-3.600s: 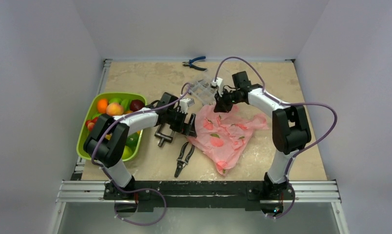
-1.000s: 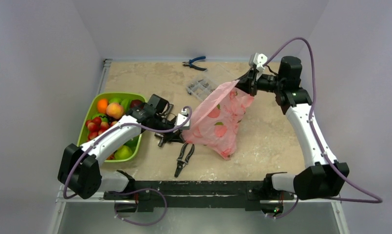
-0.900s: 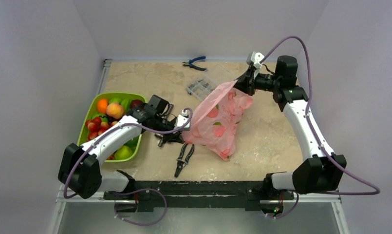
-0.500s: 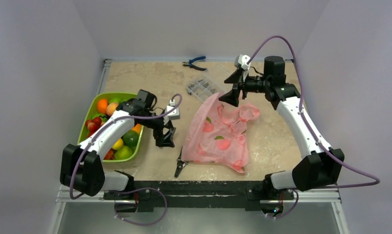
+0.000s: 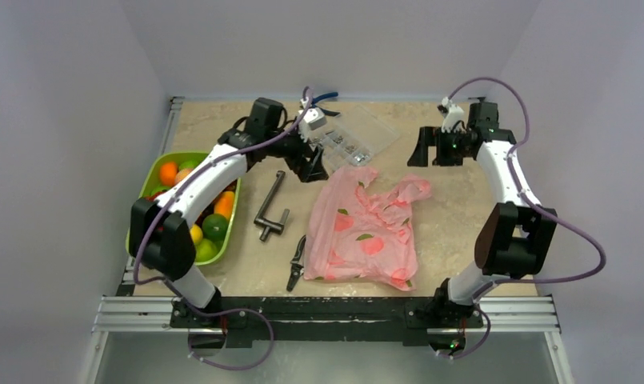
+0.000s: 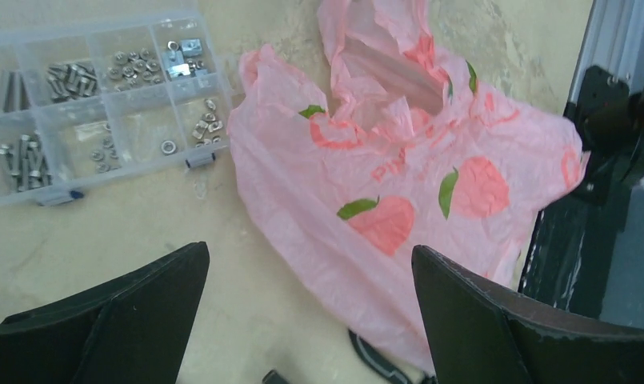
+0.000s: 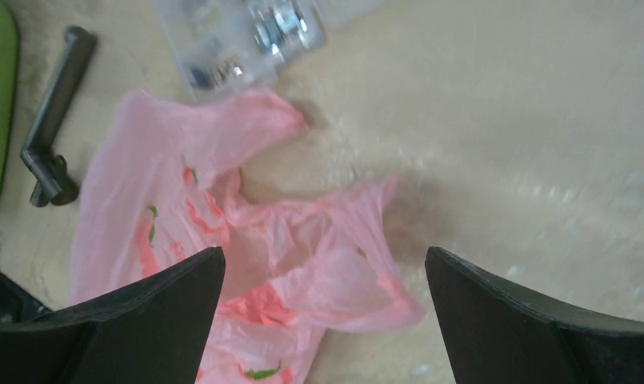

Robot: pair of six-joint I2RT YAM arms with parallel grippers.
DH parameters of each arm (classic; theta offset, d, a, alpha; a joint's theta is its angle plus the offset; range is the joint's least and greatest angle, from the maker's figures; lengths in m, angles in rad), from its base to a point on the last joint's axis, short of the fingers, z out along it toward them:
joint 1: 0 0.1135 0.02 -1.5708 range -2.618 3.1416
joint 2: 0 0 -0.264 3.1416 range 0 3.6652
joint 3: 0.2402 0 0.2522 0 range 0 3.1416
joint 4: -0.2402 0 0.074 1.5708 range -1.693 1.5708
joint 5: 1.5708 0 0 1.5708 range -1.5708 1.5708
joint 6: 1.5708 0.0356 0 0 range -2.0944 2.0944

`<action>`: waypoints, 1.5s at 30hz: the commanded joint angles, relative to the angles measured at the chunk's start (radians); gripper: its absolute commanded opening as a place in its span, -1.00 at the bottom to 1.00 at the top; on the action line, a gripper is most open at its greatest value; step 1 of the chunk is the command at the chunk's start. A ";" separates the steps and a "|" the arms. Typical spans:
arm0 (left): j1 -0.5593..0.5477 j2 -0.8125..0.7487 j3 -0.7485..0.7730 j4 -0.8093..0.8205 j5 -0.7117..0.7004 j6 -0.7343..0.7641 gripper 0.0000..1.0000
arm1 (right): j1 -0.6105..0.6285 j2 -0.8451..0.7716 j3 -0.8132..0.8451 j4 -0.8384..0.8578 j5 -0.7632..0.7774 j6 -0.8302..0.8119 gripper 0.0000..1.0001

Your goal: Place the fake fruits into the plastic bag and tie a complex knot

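The pink plastic bag [image 5: 366, 232] lies crumpled and flat on the table, its handle loops [image 5: 398, 190] pointing to the back. No gripper touches it. The fake fruits [image 5: 214, 226] sit in the lime-green tray [image 5: 142, 216] at the left. My left gripper [image 5: 309, 168] hovers open just behind the bag's back left corner. In the left wrist view the bag [image 6: 398, 184] lies beyond the open left gripper [image 6: 310, 250]. My right gripper [image 5: 430, 152] is open behind the bag's right handle. The right gripper [image 7: 325, 252] looks down on the handles [image 7: 334, 232]. No knot is in view.
A clear parts box [image 5: 354, 140] stands behind the bag. Blue pliers [image 5: 322, 100] lie at the back edge. A metal T-handle [image 5: 270, 204] and black pliers [image 5: 300, 260] lie left of the bag, the pliers partly under it.
Both grippers opened and let go of the bag, which dropped flat onto the table. The left arm swung to the back by the parts box. The right gripper drew away from the bag.
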 commanded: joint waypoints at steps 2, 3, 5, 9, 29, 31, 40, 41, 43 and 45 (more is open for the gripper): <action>-0.072 0.213 0.121 0.082 -0.112 -0.326 1.00 | -0.063 0.026 -0.093 -0.197 0.039 0.088 0.98; -0.081 0.244 0.135 0.086 -0.110 -0.342 1.00 | -0.063 0.041 -0.104 -0.207 0.023 0.090 0.98; -0.099 0.298 0.139 0.102 -0.127 -0.380 1.00 | -0.063 0.084 -0.130 -0.209 0.008 0.103 0.98; -0.130 0.379 0.127 0.121 -0.186 -0.442 1.00 | -0.062 0.179 -0.183 -0.157 -0.040 0.170 0.98; 0.069 -0.090 -0.243 0.399 0.131 -0.016 -1.00 | -0.233 -0.001 -0.042 -0.003 -0.302 0.200 -1.00; 0.059 -0.154 -0.233 0.370 0.149 0.069 -1.00 | -0.224 -0.034 -0.028 -0.004 -0.343 0.180 -1.00; -0.012 -0.277 -0.212 0.284 0.244 0.323 -1.00 | -0.094 -0.278 -0.024 -0.154 -0.216 -0.433 0.98; -0.016 -0.277 -0.212 0.286 0.251 0.327 -1.00 | -0.054 -0.321 -0.046 -0.134 -0.190 -0.479 0.97; -0.026 -0.278 -0.217 0.294 0.269 0.340 -1.00 | 0.023 -0.388 -0.088 -0.084 -0.154 -0.527 0.97; -0.038 -0.286 -0.226 0.306 0.287 0.352 -1.00 | 0.098 -0.422 -0.117 -0.021 -0.117 -0.537 0.98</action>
